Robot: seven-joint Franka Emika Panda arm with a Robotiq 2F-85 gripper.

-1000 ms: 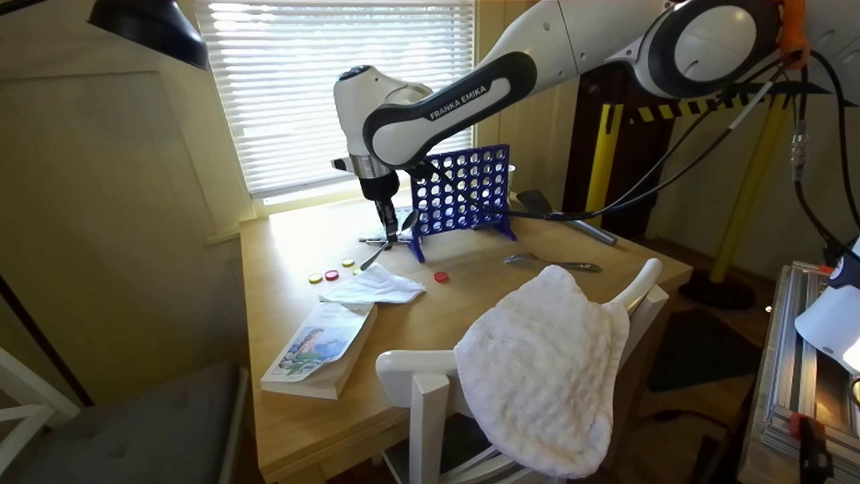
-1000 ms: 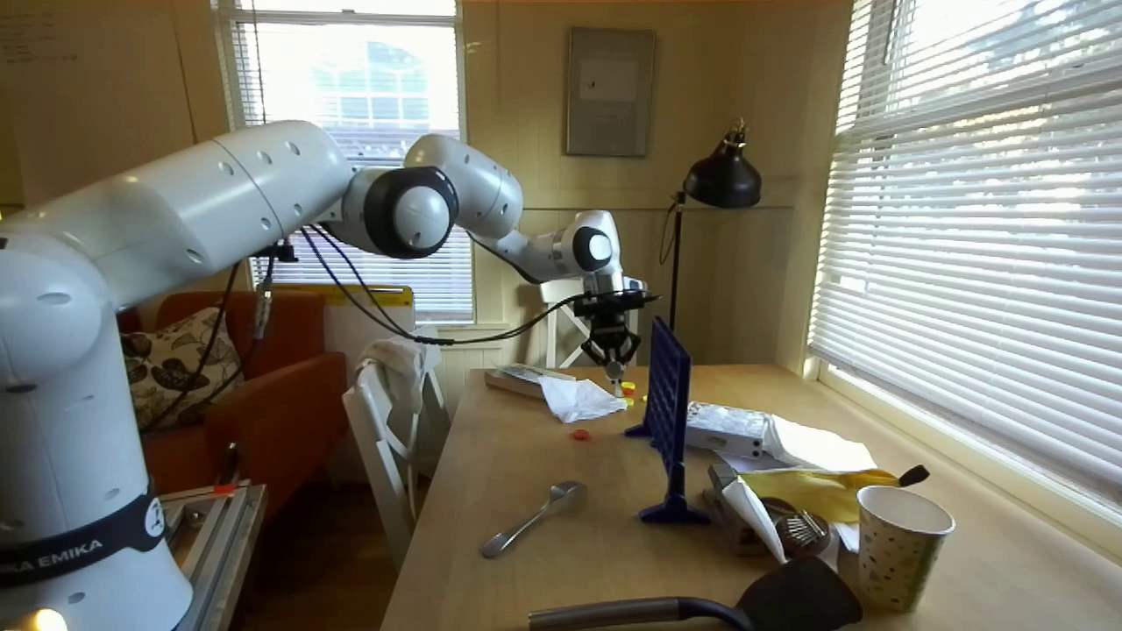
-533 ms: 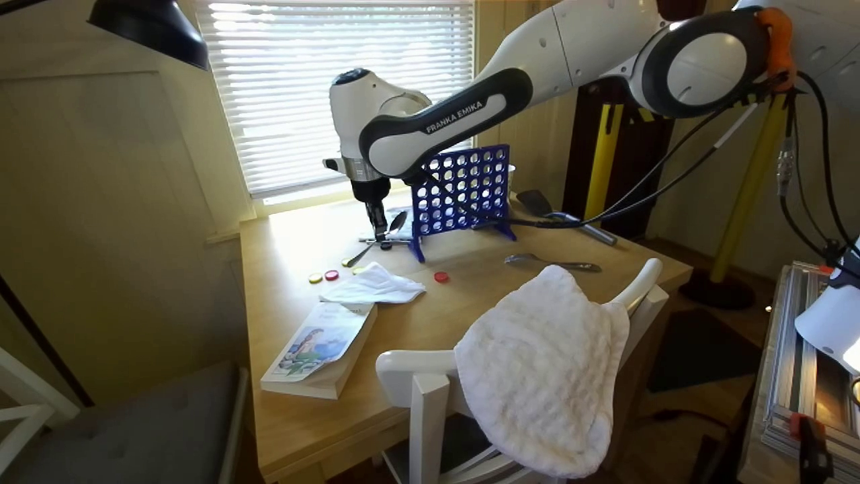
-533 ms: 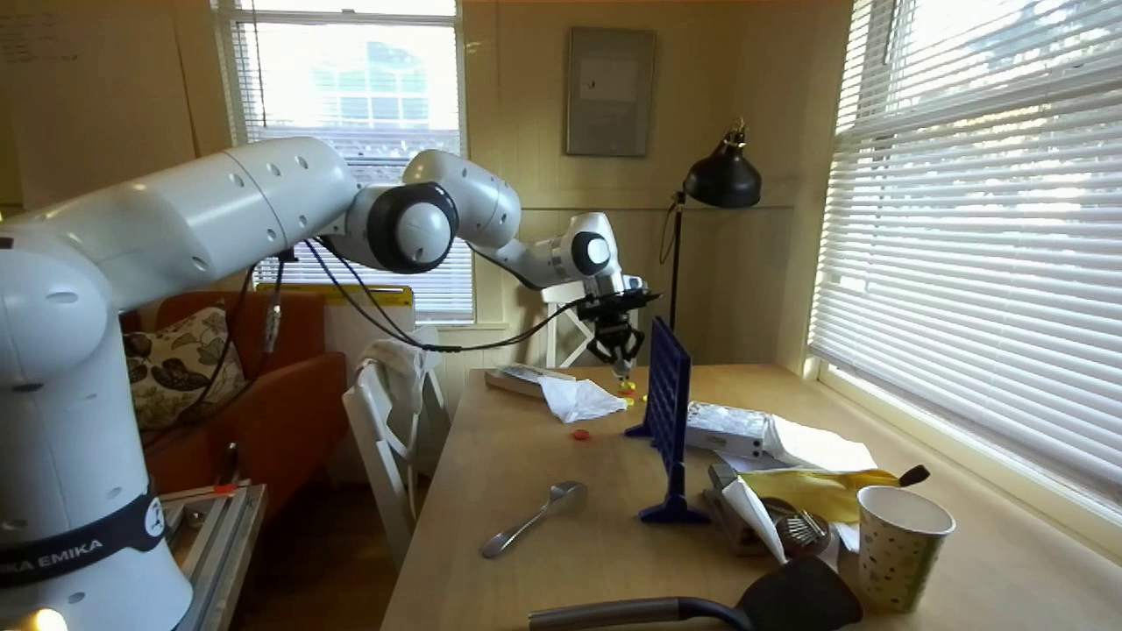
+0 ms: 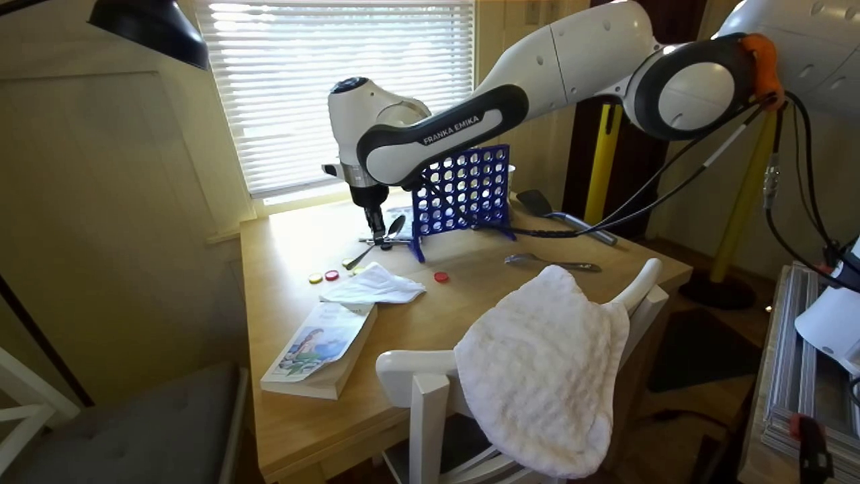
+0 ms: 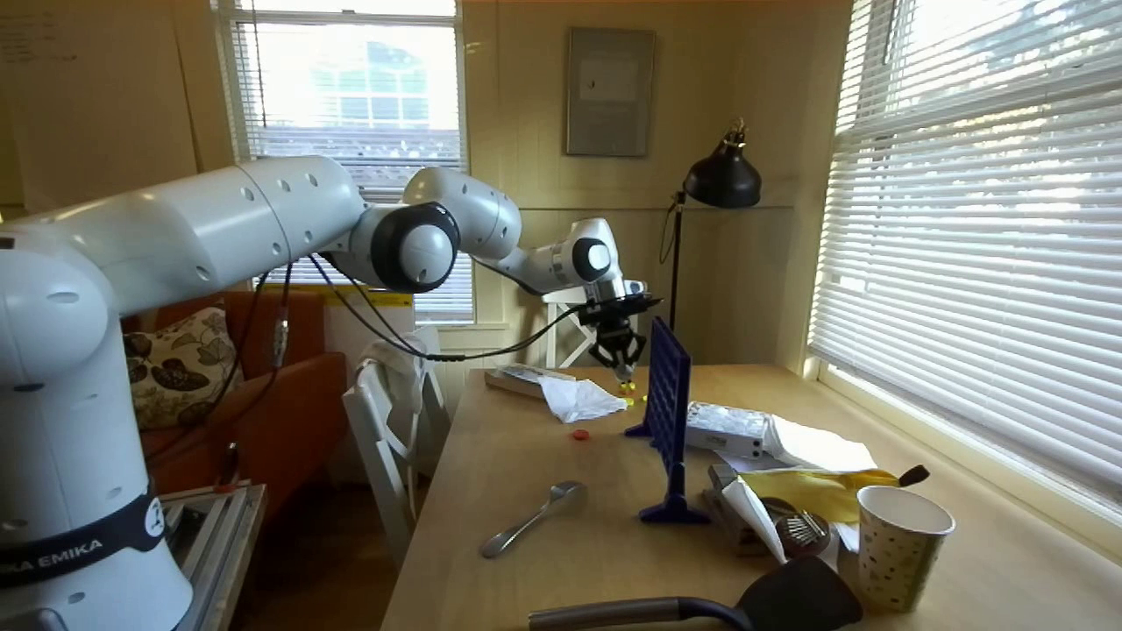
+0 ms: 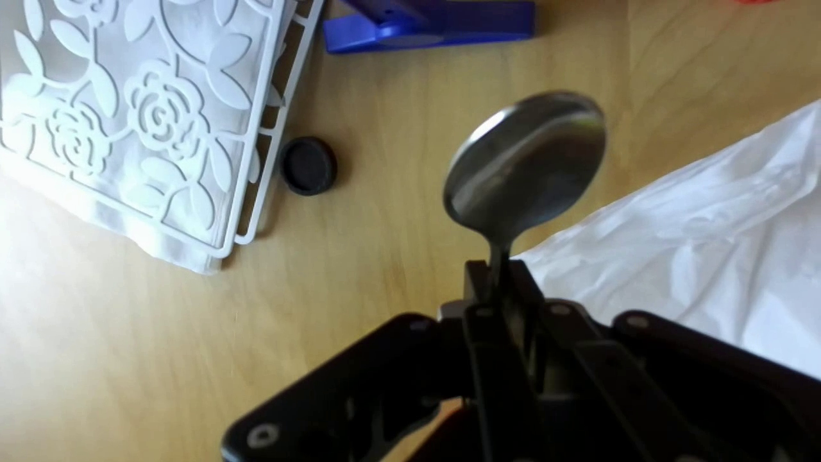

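Pinching spoon (image 7: 527, 165) between jaws; in wrist view, handle (image 7: 499, 254) mostly hidden, white sheet (image 7: 705, 247) cut off.

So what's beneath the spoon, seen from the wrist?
Around the spoon, the wrist view shows wooden tabletop and, to one side, part of a white napkin. The patch behind the bowl is covered, and the jaws, shut on the handle, hide most of it and whatever lies below.

Silver spoon (image 7: 526, 163), black fingers (image 7: 489, 350)
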